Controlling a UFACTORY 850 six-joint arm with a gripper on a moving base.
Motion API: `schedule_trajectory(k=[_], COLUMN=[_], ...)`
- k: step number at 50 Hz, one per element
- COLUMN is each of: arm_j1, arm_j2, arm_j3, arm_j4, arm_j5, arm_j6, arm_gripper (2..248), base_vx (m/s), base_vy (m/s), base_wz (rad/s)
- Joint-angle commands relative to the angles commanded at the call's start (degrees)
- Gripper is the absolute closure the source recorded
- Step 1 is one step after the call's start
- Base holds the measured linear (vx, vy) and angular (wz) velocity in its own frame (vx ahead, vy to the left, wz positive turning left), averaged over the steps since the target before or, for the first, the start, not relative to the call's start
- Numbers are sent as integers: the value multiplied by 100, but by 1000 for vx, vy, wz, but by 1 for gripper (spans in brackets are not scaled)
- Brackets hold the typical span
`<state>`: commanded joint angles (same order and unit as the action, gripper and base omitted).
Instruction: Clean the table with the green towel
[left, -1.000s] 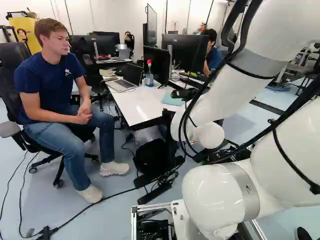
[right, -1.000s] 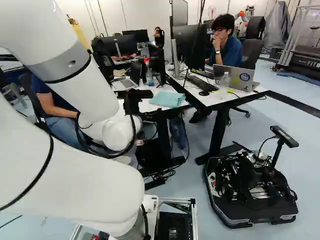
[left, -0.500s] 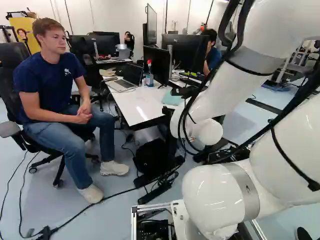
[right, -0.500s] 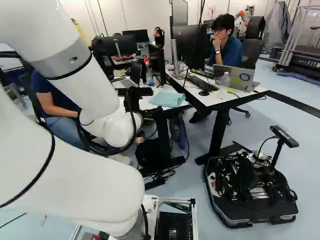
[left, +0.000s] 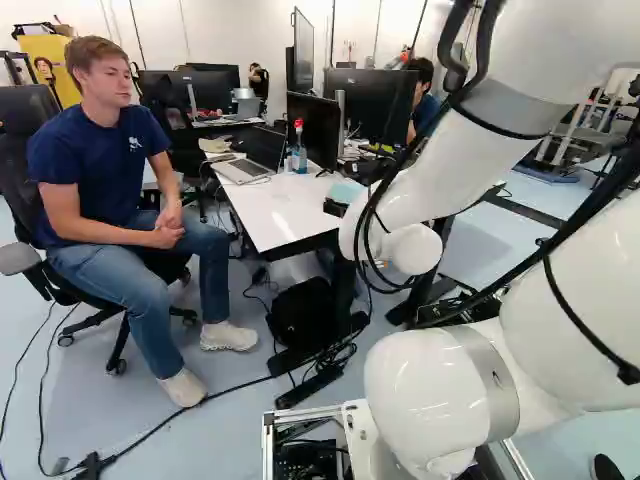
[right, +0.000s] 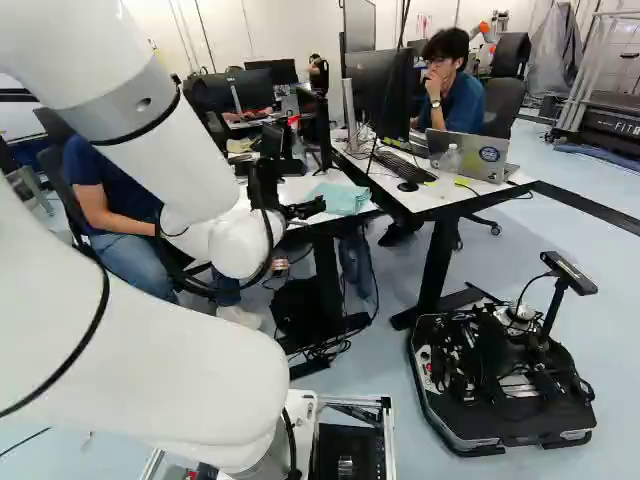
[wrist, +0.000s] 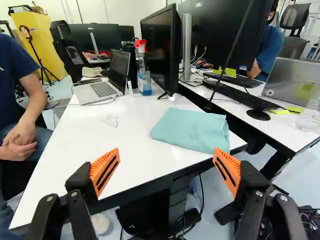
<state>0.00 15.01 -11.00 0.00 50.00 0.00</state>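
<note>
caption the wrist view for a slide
Open end effector facing a folded green towel on a white table, with a laptop and spray bottle beyond.

The arm (right: 150, 140) was observed bent, reaching toward the far side, its white wrist (right: 240, 243) low. The tool (right: 305, 208) pointed far and slightly downward, fingers widely parted, orange pads (wrist: 105, 171) angled inward.
</note>
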Motion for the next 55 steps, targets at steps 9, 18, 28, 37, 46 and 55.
schedule_trajectory(k=[9,18,28,37,46,55], arm_j1=[0,0,-16,-50,-95,-144], arm_j2=[-101,-206,-327,-443,-586,-745], arm_j3=[-216,-433,-679,-908,-1162,-1433], arm_j4=[0,0,11,43,84,129], arm_j5=[-32,-148,-384,-631,-887,-1148], arm_j6=[0,0,0,0,0,0], arm_gripper=[3,3,3,3,3,3], base_vx=[0,0,0,0,0,0], base_vy=[0,0,0,0,0,0], base_wz=[0,0,0,0,0,0])
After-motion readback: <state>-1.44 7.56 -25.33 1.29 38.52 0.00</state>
